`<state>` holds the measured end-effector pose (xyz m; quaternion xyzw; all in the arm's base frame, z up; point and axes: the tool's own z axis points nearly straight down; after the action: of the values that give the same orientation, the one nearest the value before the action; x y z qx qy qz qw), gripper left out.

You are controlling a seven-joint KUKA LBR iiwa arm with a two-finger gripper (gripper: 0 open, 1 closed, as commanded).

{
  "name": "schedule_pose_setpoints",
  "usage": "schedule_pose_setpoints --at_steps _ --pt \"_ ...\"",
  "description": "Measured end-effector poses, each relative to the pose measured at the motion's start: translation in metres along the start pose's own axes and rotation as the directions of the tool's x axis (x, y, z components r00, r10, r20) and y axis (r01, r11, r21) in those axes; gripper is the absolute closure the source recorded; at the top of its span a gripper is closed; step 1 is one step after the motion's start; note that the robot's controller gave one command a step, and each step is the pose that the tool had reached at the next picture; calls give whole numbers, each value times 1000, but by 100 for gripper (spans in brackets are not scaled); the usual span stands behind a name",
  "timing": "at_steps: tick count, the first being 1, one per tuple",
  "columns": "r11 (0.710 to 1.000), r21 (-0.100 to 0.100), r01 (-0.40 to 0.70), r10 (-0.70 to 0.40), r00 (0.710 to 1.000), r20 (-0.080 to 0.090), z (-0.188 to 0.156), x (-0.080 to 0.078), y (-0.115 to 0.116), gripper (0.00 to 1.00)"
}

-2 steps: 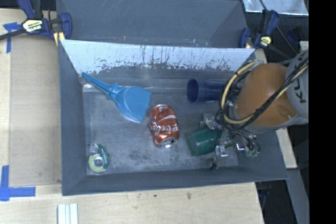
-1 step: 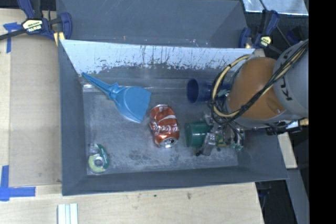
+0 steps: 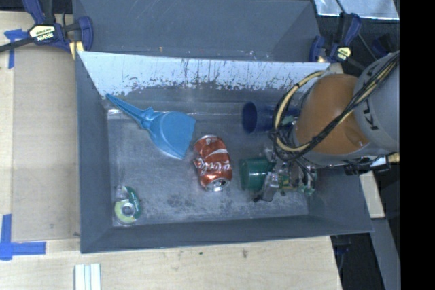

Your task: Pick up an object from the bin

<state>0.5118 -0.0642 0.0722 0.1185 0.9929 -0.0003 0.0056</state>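
Observation:
My gripper (image 3: pixel 277 181) is low in the right part of the bin, under the orange wrist cover. A small dark green cup-like thing (image 3: pixel 252 173) lies right against its left side; whether it is held I cannot tell. A crushed red soda can (image 3: pixel 212 163) lies just left of the green thing, on the bin floor. A dark blue cup (image 3: pixel 251 117) lies on its side behind the gripper, near the back wall.
A light blue funnel (image 3: pixel 163 128) lies left of the can, spout pointing to the back left. A small greenish tape roll (image 3: pixel 126 205) sits in the front left corner. The arm and its cables cover the bin's right side.

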Motion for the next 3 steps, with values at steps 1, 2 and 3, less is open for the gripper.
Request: schedule_pose_setpoints --at_steps 1,2,3 --pt "1000 0 0 0 1000 0 -2 0 0 100" --pt "1000 0 1 -1 1000 2 -8 0 0 100" --pt "1000 0 1 -1 1000 3 -12 0 0 100"
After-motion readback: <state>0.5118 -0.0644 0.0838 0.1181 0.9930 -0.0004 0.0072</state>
